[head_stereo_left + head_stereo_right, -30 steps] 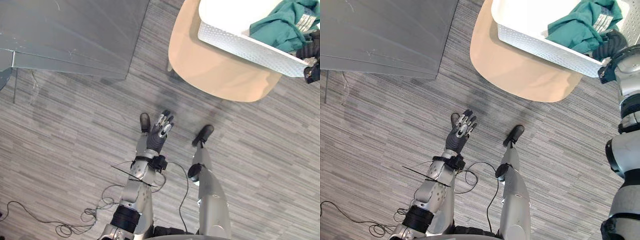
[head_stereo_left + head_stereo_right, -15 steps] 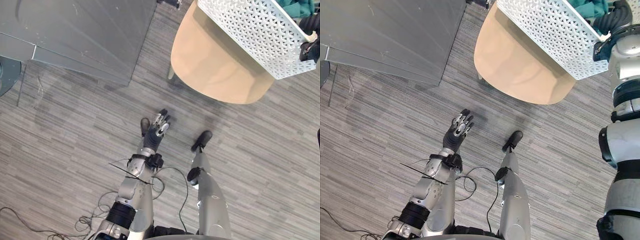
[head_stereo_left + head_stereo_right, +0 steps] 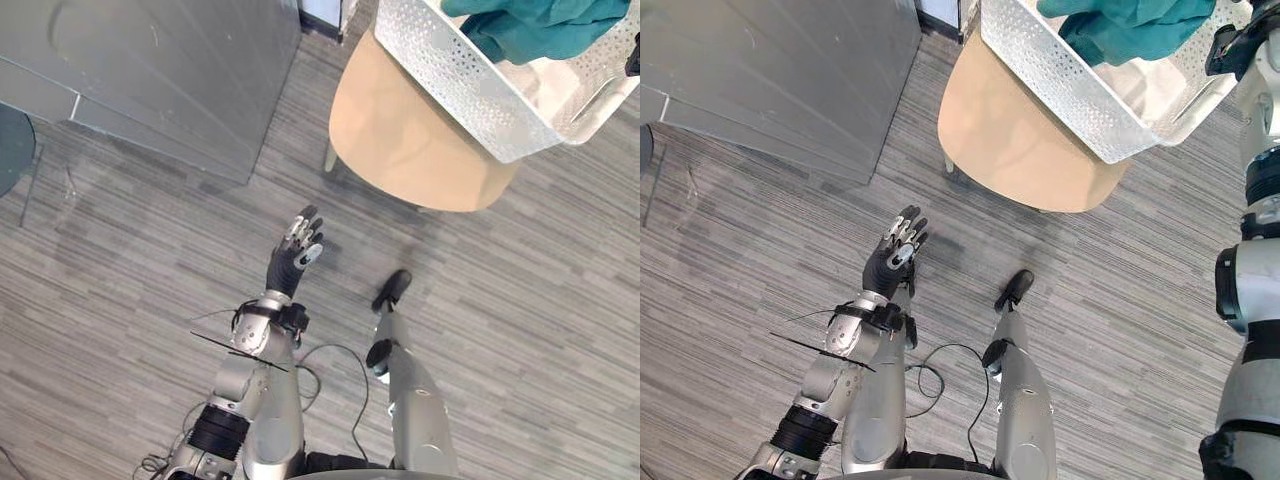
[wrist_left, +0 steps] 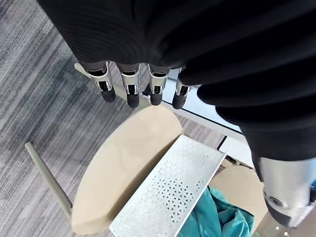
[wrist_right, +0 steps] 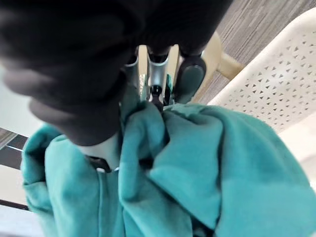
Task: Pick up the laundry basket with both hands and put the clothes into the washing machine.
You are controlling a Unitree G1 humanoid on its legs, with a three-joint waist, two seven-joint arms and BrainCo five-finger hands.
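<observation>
The right hand [image 5: 157, 74] has its fingers bent down into a gathered ridge of the teal garment [image 5: 207, 163], pinching the cloth. I take this as drawing the clothes up out of the laundry basket [image 3: 450, 80] rather than carrying the basket itself. The garment bulges over the basket's upper rim. The white perforated basket stands steeply tilted above the round beige chair seat [image 3: 400, 140], its open side turned toward the robot, which would let cloth slide out freely. The left hand [image 3: 290, 262] is well apart from all this, low over the striped grey floor [image 3: 120, 280]. Its fingers are straight and slightly spread and it holds nothing, so the two-handed hold the task asks for is not in place. How the tilted basket is borne is hard to make out, since its far edge runs out of the head views. The right thumb is buried in folds. The grey flat-fronted unit [image 3: 150, 70] beyond the left hand may be the washer, but no door shows clearly.
</observation>
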